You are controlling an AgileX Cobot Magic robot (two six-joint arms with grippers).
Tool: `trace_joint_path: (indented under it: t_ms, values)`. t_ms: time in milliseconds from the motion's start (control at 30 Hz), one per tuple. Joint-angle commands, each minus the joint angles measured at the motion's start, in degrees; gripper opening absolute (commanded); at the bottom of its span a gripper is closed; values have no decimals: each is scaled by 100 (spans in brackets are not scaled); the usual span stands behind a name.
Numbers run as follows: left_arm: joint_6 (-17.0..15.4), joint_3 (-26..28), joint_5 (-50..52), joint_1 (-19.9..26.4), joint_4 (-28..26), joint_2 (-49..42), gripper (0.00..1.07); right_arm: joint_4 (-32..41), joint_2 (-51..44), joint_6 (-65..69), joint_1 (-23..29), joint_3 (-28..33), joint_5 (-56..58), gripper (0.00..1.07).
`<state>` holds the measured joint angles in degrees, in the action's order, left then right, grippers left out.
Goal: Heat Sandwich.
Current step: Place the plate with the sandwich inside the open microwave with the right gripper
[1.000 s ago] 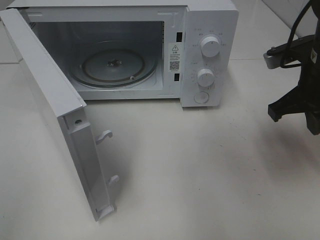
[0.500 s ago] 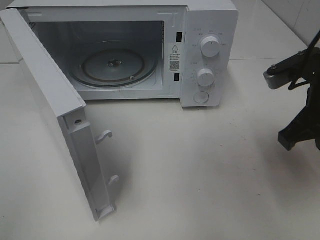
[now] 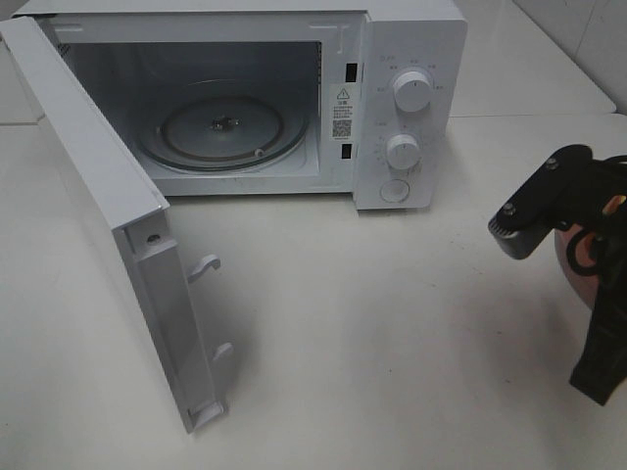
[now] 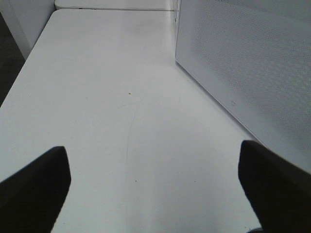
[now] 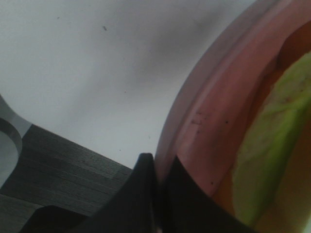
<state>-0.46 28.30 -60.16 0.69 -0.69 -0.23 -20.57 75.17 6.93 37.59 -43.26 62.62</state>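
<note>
Right fingers (image 5: 141, 194) closed tight, tips together, rim of the pink plate (image 5: 214, 121) running straight into the seam between them, so pinched on the rim. Sandwich (image 5: 272, 145) sits on that plate just past the fingers, pale green filling showing, tan crust beside it. The plate hangs well off the surface (image 3: 372, 333). In the high view the right arm and a sliver of the plate are at the far right edge, well apart from the microwave (image 3: 407, 98). Left fingers (image 4: 34, 194) spread wide, nothing between them, over bare surface just beside the outer face of the door (image 3: 108, 196). Door swung fully open, glass turntable (image 3: 220, 132) bare inside the cavity.
</note>
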Motion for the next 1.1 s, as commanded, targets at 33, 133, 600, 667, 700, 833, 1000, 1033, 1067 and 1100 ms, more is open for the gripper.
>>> trace_joint_path:
  t_ms: [33,133,600,667,700,833,1000,1033,1067,1100]
  values:
    - [-6,-11,74,6,0,-69,86,-126,-46,-642,246,46,11,0]
    - [-6,-11,74,6,0,-69,86,-109,-46,-1261,441,46,-160,0]
    - [-6,-11,74,6,0,-69,86,-40,-46,-4945,1077,46,-785,0]
    - [-6,-11,74,6,0,-69,86,-63,-46,-5592,1129,46,-1117,0]
    - [-6,-11,74,6,0,-69,86,-63,-46,-5592,1129,46,-1117,0]
    - [-6,-11,74,6,0,-69,86,-63,-46,-6354,1129,46,-1753,0]
    - [-6,-11,74,6,0,-69,86,-6,-46,-6818,1129,46,-2011,0]
    - [-6,-11,74,6,0,-69,86,17,-46,-6939,1129,46,-2045,0]
    - [-6,-11,74,6,0,-69,86,46,-46,-7116,1129,46,-2091,0]
    - [-6,-11,74,6,0,-69,86,46,-46,-7162,1129,46,-2143,0]
